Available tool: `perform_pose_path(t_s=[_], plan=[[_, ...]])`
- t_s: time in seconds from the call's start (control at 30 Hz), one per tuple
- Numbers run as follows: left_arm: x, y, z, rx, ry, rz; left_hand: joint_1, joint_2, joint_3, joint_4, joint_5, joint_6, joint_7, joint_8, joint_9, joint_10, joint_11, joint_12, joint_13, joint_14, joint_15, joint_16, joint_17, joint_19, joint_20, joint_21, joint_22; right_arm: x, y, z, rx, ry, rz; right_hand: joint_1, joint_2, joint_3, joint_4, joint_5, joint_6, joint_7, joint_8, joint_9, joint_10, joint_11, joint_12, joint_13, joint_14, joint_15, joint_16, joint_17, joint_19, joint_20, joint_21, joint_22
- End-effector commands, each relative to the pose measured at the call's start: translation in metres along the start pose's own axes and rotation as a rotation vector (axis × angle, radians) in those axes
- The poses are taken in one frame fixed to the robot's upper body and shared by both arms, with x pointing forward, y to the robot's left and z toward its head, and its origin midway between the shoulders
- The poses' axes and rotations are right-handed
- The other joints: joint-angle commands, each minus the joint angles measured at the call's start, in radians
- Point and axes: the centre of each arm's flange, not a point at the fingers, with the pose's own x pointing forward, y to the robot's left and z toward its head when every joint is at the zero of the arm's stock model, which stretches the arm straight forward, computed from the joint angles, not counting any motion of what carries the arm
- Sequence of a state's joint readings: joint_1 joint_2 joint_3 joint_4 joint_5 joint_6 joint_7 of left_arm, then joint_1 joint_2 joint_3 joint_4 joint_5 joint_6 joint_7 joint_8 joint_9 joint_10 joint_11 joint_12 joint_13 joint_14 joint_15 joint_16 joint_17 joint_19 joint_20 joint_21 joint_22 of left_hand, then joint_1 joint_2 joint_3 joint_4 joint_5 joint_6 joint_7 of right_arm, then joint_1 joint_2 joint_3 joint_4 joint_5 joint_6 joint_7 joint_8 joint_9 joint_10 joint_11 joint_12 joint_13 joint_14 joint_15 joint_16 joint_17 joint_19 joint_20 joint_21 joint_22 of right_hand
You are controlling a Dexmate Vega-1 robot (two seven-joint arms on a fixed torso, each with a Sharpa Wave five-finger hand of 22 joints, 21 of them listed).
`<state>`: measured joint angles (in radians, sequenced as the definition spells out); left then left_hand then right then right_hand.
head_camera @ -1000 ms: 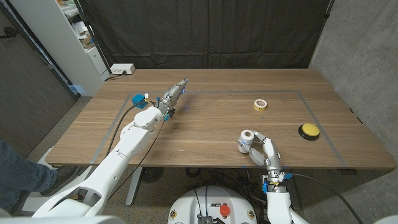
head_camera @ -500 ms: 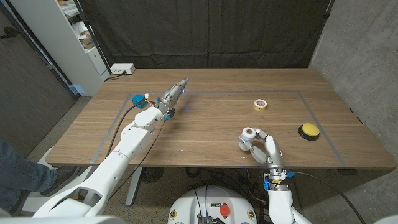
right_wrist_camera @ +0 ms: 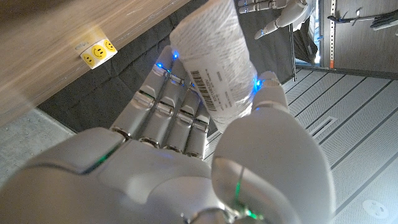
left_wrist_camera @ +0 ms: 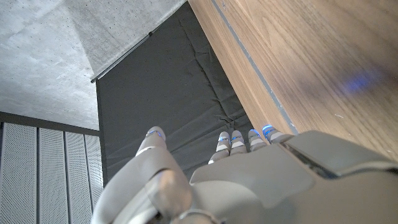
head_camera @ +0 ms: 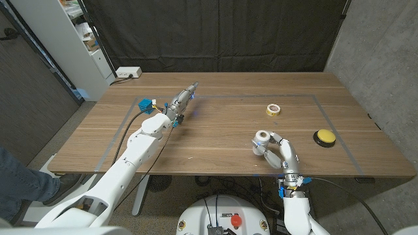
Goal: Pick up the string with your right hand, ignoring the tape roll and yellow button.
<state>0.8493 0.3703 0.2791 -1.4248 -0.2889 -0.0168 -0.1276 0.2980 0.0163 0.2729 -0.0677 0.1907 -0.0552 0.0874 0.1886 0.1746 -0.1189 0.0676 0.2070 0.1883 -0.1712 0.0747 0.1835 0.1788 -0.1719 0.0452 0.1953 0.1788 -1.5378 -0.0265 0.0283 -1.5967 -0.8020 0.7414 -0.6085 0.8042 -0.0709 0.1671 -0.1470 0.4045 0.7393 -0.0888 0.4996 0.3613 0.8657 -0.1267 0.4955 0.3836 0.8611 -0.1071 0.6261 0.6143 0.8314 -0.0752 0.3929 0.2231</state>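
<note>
Right hand, near the table's front edge, gripped the white spool of string between thumb and fingers, spool poking out past the fingertips. Left hand reached over the far left of the table, fingers straight and close together, holding nothing. Since a second ago, spool carried slightly farther from the front edge, hand turned more upright. Tape roll and yellow button sat apart on the wooden table; black curtain behind.
</note>
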Motion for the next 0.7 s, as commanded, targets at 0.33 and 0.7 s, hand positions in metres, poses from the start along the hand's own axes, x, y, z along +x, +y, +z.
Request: perform_pose_path(t_s=[0.33,0.7], plan=[[0.001,0.004,-0.002,0.0,-0.003,-0.004,0.002,0.012,0.001,-0.007,-0.006,0.001,0.009,0.001,0.005,-0.007,-0.004,0.0,0.004,-0.047,0.006,0.003,0.004,-0.119,-0.006,-0.001,0.003,0.012,-0.011,0.019,0.002,0.021,0.004,0.15,0.141,0.008,0.002,-0.013,-0.001,0.005,0.009,0.013,-0.006,0.003,0.006,0.011,0.012,-0.098,-0.008,0.009,0.002,0.0,0.009,0.002],[0.005,0.004,-0.002,0.005,0.002,-0.01,0.002,0.012,0.0,-0.008,-0.006,0.001,0.012,0.001,0.005,-0.008,-0.006,0.0,0.004,-0.049,0.006,0.003,0.004,-0.121,-0.007,-0.001,0.003,0.017,-0.019,0.025,-0.001,0.028,-0.003,0.154,0.141,0.01,0.002,-0.023,-0.01,0.01,0.01,0.02,-0.009,0.007,0.006,0.016,0.014,-0.094,-0.013,0.015,0.002,0.002,0.014,0.001]])
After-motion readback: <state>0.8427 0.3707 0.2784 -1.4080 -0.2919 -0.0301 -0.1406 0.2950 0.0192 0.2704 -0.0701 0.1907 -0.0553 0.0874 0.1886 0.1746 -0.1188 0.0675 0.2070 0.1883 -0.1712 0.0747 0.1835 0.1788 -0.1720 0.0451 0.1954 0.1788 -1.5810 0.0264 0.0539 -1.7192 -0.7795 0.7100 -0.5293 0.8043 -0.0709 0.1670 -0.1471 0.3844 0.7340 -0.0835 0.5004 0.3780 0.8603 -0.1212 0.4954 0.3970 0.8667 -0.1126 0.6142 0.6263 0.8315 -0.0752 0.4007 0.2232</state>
